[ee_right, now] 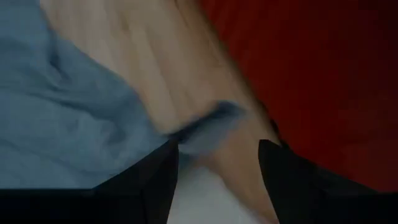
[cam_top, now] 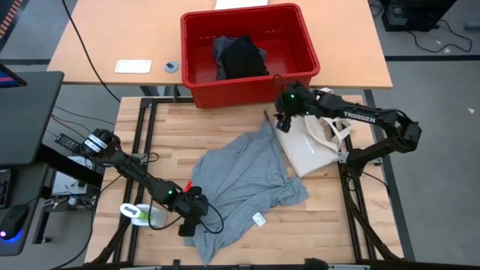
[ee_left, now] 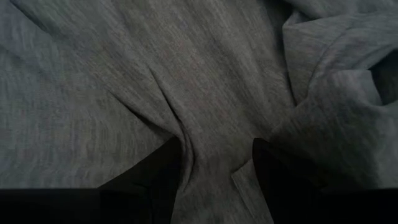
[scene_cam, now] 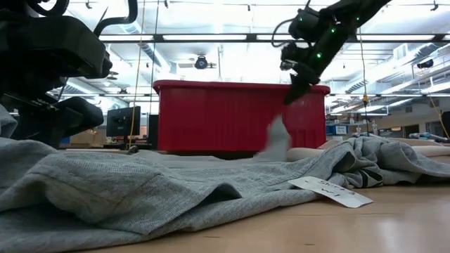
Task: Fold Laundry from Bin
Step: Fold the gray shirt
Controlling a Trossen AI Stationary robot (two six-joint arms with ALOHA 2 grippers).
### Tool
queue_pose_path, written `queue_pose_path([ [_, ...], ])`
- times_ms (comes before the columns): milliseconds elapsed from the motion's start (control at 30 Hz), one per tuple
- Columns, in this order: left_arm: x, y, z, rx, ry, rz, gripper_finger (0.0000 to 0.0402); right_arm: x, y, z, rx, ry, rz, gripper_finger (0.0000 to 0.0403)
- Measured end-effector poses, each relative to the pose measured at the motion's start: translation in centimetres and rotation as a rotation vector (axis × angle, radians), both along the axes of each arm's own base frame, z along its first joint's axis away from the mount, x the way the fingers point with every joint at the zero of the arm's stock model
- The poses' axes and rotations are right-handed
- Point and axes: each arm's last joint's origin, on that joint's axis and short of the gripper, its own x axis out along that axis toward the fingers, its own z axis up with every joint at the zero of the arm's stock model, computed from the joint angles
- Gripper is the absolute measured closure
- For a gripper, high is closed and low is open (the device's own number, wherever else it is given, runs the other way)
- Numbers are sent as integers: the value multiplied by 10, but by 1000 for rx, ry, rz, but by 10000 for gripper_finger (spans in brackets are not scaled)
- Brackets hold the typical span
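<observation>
The light grey T-shirt lies spread and rumpled on the wooden table, with its white label showing at the near side. My left gripper is down on the shirt's near-left part, closed on cloth between its fingers. My right gripper is open and hangs in the air over the shirt's far corner, in front of the red bin. A blurred tip of grey cloth shows below it, apart from the fingers. A dark garment lies in the bin. My left gripper slants down from above onto the T-shirt's near-left part. Its fingertips grip the cloth, and creases run together at one of them. A strip of cloth is held between the fingers. The shirt's far corner is up in the air.
A cream tote bag lies on the table's right side under the right arm. A green and white object sits at the near left edge. On the far desk lie a white card and a small ring.
</observation>
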Motion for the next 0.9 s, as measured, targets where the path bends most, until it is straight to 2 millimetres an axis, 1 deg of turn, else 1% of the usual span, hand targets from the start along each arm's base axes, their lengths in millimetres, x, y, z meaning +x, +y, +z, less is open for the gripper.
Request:
queue_pose_path([
  [67, 0, 0, 0, 1, 0, 0, 196, -7, 0, -1, -28, 63, -91, 174],
  [100, 0, 0, 0, 1, -1, -1, 196, -9, 1, 0, -23, 82, -107, 174],
  [200, 0, 0, 0, 4, -7, -11, 196, -7, 12, -1, 82, 51, -37, 174],
  [333, 2, 2, 5, 1, -39, -35, 196, 7, 40, -3, 258, -34, 74, 174],
  [533, 4, 2, 17, -52, -98, -5, 196, 23, 97, -36, 321, -78, 210, 174],
  [600, 4, 1, 21, -62, -119, -5, 196, 26, 115, -46, 342, -112, 248, 174],
  [700, 5, 3, 24, -36, -159, 54, 194, 28, 140, -62, 343, -182, 279, 174],
  [800, 6, 5, 24, -9, -173, 82, 178, 27, 159, -81, 335, -222, 302, 174],
  [900, 6, 6, 23, 6, -170, 68, 149, 25, 169, -97, 363, -223, 301, 174],
])
